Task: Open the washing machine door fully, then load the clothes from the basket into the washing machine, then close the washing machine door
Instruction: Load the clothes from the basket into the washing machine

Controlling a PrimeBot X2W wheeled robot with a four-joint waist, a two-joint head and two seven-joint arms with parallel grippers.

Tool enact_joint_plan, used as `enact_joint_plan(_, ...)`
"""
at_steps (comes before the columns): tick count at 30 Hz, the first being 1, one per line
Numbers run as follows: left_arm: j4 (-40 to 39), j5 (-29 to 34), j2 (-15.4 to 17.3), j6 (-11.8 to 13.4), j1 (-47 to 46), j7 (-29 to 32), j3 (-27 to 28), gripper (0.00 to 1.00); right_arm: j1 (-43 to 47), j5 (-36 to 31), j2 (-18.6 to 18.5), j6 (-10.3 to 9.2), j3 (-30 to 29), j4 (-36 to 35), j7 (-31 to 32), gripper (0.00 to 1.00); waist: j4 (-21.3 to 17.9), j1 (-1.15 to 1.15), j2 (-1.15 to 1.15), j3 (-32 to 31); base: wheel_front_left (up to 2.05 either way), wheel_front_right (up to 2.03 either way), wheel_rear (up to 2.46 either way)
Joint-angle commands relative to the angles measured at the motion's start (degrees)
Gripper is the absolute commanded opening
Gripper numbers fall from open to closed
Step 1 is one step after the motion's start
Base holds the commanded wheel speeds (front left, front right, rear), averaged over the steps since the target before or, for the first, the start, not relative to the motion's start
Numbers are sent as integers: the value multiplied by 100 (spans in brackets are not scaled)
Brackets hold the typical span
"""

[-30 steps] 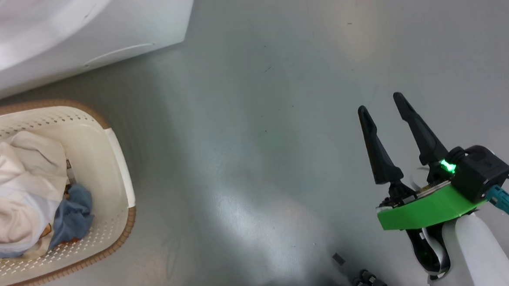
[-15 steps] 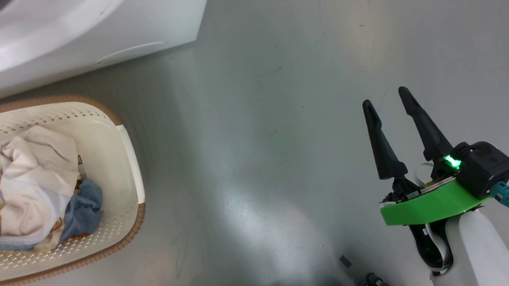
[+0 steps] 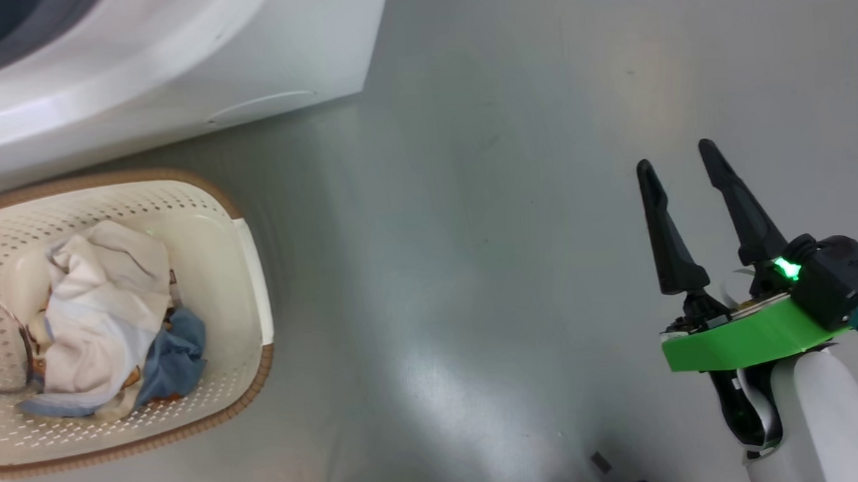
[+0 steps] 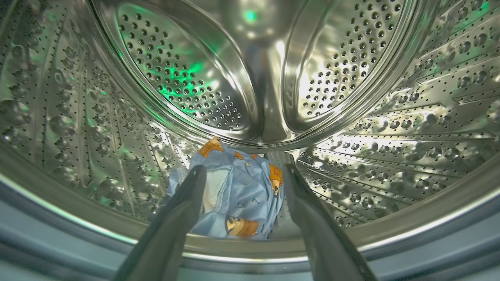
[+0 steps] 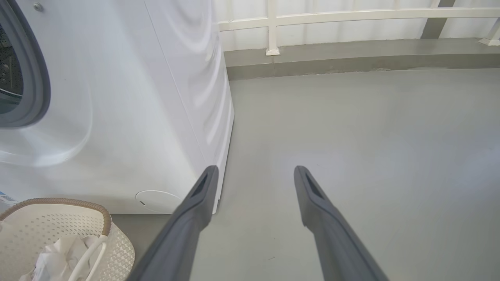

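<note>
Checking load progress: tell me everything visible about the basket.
The basket is a cream-white perforated plastic tub, rounded rectangular, with a brown woven-look rim and a plain white handle strip on one short side. It stands upright on the grey floor, just in front of the washing machine; whether they touch is unclear. Inside lie a crumpled white cloth and a darker blue piece.
</note>
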Motion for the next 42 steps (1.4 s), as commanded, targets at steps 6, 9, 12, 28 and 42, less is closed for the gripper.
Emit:
enact_joint_plan(6, -1015, -44, 64, 229, 992, -184, 156, 100, 215, -108, -63, 50, -5, -155, -68, 100, 163, 1, 0, -246, 0, 0, 0)
enact_joint_plan(9, -1596, -94, -87, 390, 1602, -218, 238, 100, 275, -137, -70, 50, -76, -165, -68, 100, 247, 1, 0, -360, 0, 0, 0)
enact_joint_plan(12, -2153, -93, -244, 574, 2215, -234, 287, 100, 346, -170, -76, 50, -158, -187, -68, 100, 356, 1, 0, -479, 0, 0, 0)
enact_joint_plan(28, -4398, 280, -885, 886, 4870, -249, 284, 100, 695, -308, -212, 50, -296, -84, -68, 100, 834, 1, 0, -1362, 0, 0, 0)
enact_joint_plan(42, -4536, 417, -1266, 569, 6277, -250, 89, 100, 1312, -408, -247, 50, -317, 157, -68, 100, 1166, 1, 0, -2407, 0, 0, 0)
